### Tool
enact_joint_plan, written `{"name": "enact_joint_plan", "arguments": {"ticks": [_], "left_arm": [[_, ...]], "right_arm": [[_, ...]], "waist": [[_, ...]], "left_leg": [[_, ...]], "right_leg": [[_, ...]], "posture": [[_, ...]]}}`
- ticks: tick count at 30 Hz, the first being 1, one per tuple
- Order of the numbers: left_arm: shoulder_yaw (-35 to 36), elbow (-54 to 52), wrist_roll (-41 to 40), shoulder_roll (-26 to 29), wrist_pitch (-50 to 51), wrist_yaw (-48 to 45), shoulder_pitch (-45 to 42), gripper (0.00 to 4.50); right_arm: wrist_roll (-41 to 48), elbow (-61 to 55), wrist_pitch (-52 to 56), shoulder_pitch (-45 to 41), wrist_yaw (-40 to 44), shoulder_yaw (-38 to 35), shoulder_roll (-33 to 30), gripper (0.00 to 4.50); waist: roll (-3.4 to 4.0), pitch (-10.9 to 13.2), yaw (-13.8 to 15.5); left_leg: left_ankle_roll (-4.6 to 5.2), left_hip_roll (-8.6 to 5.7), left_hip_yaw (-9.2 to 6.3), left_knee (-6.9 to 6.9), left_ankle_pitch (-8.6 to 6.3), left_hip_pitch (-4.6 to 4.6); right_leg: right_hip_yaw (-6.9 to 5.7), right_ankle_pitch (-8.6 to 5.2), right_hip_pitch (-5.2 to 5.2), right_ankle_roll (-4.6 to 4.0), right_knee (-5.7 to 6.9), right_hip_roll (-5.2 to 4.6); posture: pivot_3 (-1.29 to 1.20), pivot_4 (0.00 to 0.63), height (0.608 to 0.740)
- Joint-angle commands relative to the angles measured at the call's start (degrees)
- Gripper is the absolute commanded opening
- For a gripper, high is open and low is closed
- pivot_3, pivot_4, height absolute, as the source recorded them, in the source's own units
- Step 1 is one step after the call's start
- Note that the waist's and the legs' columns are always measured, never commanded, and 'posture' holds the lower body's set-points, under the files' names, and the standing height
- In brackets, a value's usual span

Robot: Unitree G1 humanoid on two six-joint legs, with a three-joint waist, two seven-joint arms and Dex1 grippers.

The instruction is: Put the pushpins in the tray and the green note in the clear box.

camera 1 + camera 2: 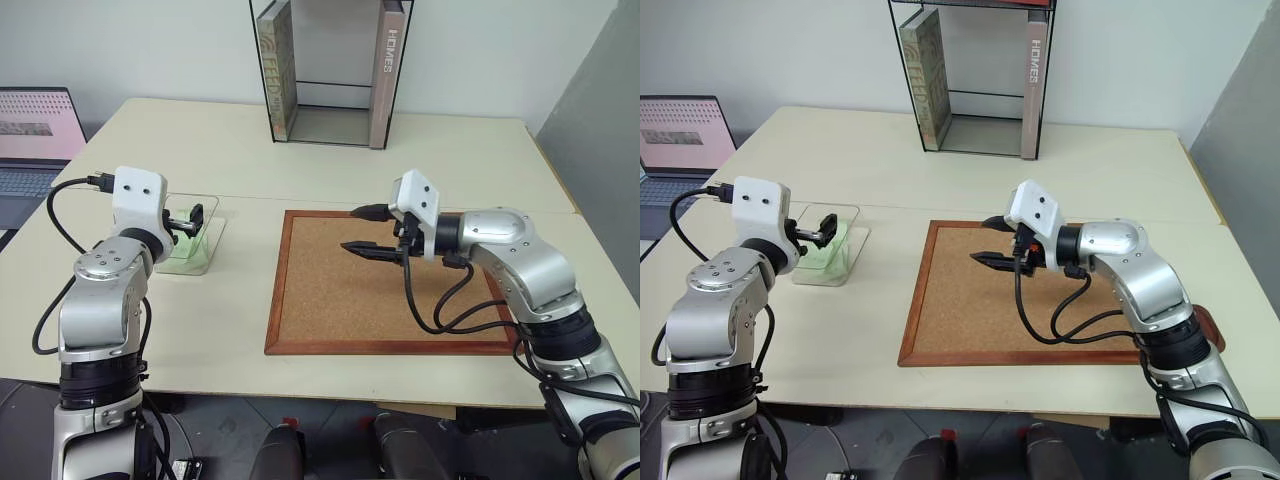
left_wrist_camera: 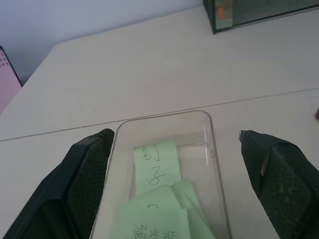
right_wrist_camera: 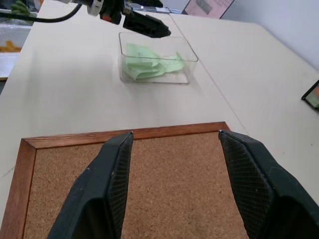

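Left gripper (image 1: 826, 228) hovers open-jawed over the clear box (image 1: 852, 252) of green notes (image 1: 832, 247); right gripper (image 1: 990, 240) hangs above the cork board (image 1: 970, 320), empty.

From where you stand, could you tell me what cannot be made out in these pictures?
- Pushpins: none can be made out on the cork board; too small to tell in the eye views.
- Tray: just a reddish rim in the right eye view, behind the right arm.
- Green notes in the clear box: lower sheets cut off by the left wrist view's edge; writing unreadable.
- Laptop: cut off at the left eye view's edge.
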Motion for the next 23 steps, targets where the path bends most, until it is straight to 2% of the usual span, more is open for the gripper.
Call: {"name": "enact_joint_plan", "arguments": {"ticks": [1,6,14,18,23], "left_arm": [[-0.6,-3.4,-3.4,-1.1,-2.2,-2.7,-3.2,4.28],[-8.6,-5.1,-5.6,-3.2,-5.8,-9.5,-4.3,4.28],[-16.3,-3.2,-9.4,-5.6,-9.7,-20.0,-3.7,4.28],[-17.8,-1.9,-10.4,-7.2,-10.6,-22.2,-4.5,4.28],[-18.5,-2.0,-11.0,-8.8,-11.6,-23.8,-3.5,4.28]], "right_arm": [[4.2,-6.4,3.2,2.8,-0.9,-6.5,-2.5,2.9],[8.5,-12.5,7.2,10.7,-3.7,-13.6,-5.1,2.9],[7.3,-18.3,2.5,26.1,-8.1,-17.6,-5.1,2.9],[5.7,-18.2,0.1,28.8,-10.2,-17.4,-4.9,2.9],[4.3,-15.9,-2.5,27.6,-11.7,-16.9,-4.7,2.9]], "waist": [[-0.01,0.0,0.0],[-0.01,0.0,0.2],[0.0,0.0,-0.6],[0.0,0.0,-0.9],[0.0,0.0,-1.0]], "left_leg": [[0.0,-0.01,-0.01,0.01,0.0,-0.01],[0.0,-0.04,-0.01,-0.01,0.0,0.01],[0.0,-0.01,0.09,0.0,0.0,0.11],[0.01,-0.01,0.11,0.05,0.01,0.21],[0.01,-0.02,0.17,0.09,0.01,0.19]], "right_leg": [[0.0,0.0,0.02,0.0,-0.01,0.0],[0.02,-0.03,0.08,0.05,-0.06,0.0],[0.11,-0.14,0.09,0.22,0.01,0.03],[0.14,-0.13,0.18,0.23,0.04,0.05],[0.21,-0.12,0.19,0.25,0.0,0.04]], "posture": [[0.0,0.15,0.74],[0.0,0.15,0.74],[0.0,0.15,0.74],[0.0,0.15,0.74],[0.0,0.15,0.74]]}}
